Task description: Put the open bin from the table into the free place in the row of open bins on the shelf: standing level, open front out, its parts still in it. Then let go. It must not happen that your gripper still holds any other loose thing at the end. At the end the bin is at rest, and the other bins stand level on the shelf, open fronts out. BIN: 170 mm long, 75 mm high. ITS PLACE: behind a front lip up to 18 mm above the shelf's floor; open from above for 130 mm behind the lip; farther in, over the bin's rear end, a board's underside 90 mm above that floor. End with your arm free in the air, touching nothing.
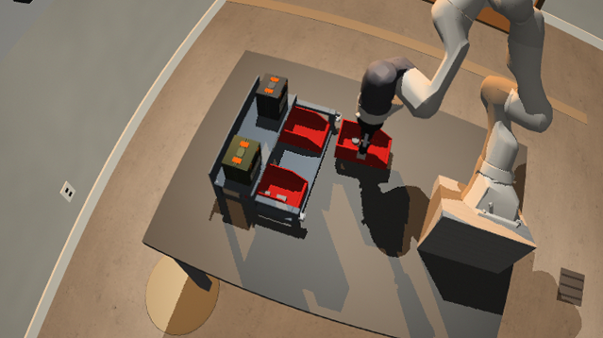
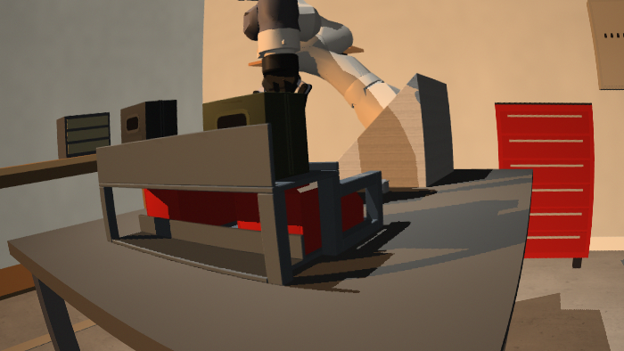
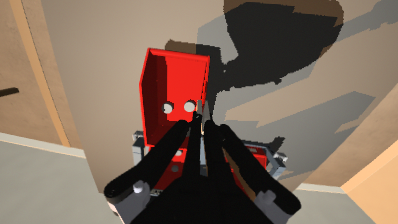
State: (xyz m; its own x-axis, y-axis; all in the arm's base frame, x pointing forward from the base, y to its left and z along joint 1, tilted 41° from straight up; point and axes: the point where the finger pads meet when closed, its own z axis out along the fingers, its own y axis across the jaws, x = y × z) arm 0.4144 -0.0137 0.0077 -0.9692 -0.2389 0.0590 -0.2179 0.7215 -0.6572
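- Red open bin [image 1: 363, 146] hangs lifted beside the shelf [image 1: 272, 150], two round parts [image 3: 178, 107] inside.
- Gripper [image 3: 201, 120] is clamped on the bin's thin side wall.

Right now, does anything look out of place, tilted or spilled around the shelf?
Nothing is spilled. One red bin is out of the row, in front of the shelf, with the fingers pinching its side wall; two round parts lie inside. The two shelved bins look level.
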